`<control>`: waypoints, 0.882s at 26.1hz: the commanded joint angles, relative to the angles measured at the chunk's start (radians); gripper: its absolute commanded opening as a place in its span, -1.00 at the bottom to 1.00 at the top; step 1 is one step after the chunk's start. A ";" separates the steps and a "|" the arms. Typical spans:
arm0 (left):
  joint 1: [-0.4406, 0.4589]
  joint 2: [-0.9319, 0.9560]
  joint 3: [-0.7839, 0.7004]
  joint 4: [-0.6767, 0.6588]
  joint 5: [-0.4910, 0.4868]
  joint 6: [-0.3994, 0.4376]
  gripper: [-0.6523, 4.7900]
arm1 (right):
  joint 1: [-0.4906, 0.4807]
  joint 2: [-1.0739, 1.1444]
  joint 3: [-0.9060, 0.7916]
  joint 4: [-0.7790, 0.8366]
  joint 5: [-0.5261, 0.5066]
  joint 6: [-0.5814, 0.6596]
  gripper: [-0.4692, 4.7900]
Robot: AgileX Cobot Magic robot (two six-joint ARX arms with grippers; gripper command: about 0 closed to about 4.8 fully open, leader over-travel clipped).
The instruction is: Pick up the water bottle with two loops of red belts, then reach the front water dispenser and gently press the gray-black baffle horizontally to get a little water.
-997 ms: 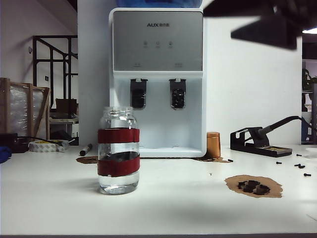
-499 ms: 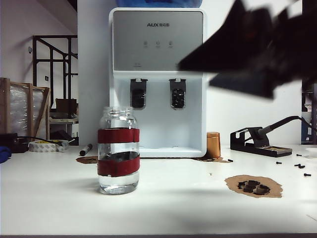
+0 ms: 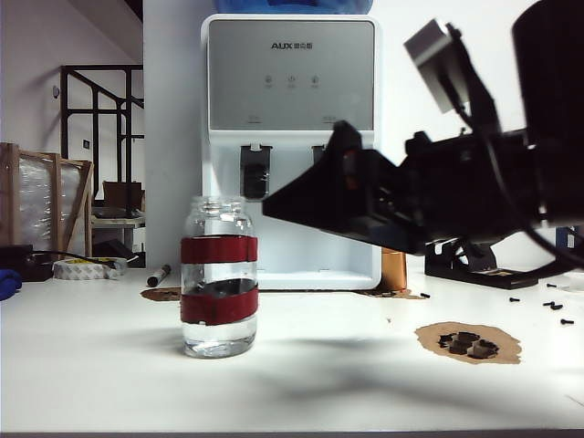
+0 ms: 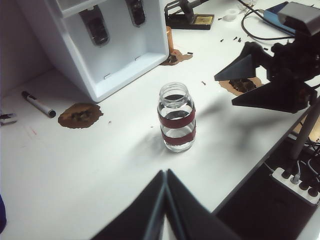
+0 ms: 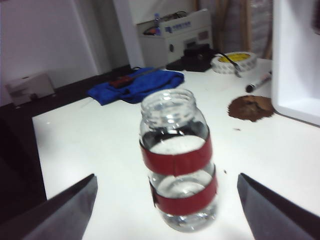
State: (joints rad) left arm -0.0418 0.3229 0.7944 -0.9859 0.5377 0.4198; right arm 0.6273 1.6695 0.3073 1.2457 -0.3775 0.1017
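Black right gripper (image 5: 167,210), fingers spread wide, has swung down from above toward the red-banded clear glass water bottle (image 5: 177,160) just ahead, ungrasped; left gripper (image 4: 165,200), fingers together, hangs well back.

White wall (image 3: 456,137); black metal frame (image 3: 96,119); white table (image 3: 91,365)

My right gripper (image 3: 283,205) has come down a long way. Before, it was high up in the top corner. Now it hangs low in front of the water dispenser (image 3: 290,91), and its open jaws point at the bottle (image 3: 218,278). It is close beside the bottle but not touching it.
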 commanded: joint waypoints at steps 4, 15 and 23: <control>0.001 0.002 0.005 0.021 -0.003 0.005 -0.78 | 0.005 0.058 0.034 0.029 -0.082 -0.001 1.00; 0.002 0.002 0.005 0.041 -0.023 -0.098 -0.78 | 0.014 0.145 0.091 0.025 -0.108 -0.036 1.00; 0.002 0.002 0.005 0.068 -0.022 -0.171 -0.78 | 0.014 0.198 0.177 -0.042 -0.117 -0.054 1.00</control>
State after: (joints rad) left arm -0.0402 0.3229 0.7944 -0.9325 0.5129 0.2520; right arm 0.6384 1.8702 0.4740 1.1976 -0.4915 0.0544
